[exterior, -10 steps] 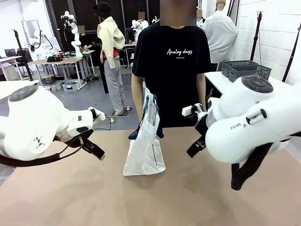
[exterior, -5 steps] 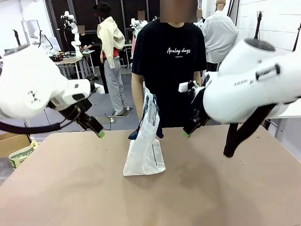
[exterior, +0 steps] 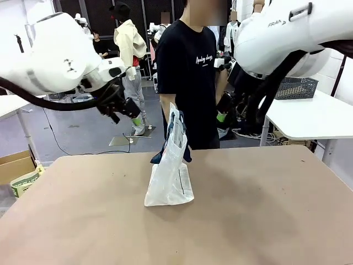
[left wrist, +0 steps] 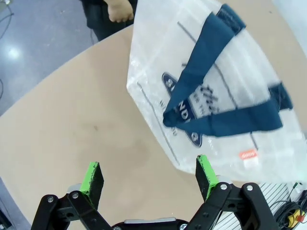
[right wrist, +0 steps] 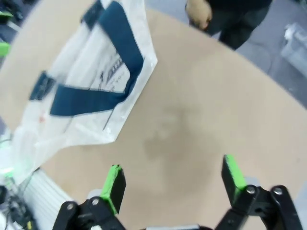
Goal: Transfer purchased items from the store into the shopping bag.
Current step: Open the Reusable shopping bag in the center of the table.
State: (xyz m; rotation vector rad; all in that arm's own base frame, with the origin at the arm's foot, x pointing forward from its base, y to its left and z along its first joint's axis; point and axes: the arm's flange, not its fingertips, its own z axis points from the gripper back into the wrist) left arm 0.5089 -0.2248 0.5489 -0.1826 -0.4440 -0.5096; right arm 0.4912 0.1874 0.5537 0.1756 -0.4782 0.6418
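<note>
The bag (exterior: pixel 170 179) stands upright mid-worktop (exterior: pixel 265 215). Left pincer (left wrist: pixel 147 166) hangs at its ten o'clock, right pincer (right wrist: pixel 172 171) at two o'clock — both high, jaws wide, empty.

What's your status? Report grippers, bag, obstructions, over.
Open and empty: left gripper, right gripper, both high over the table. Shopping bag standing mid-table. Person standing close behind bag.
</note>
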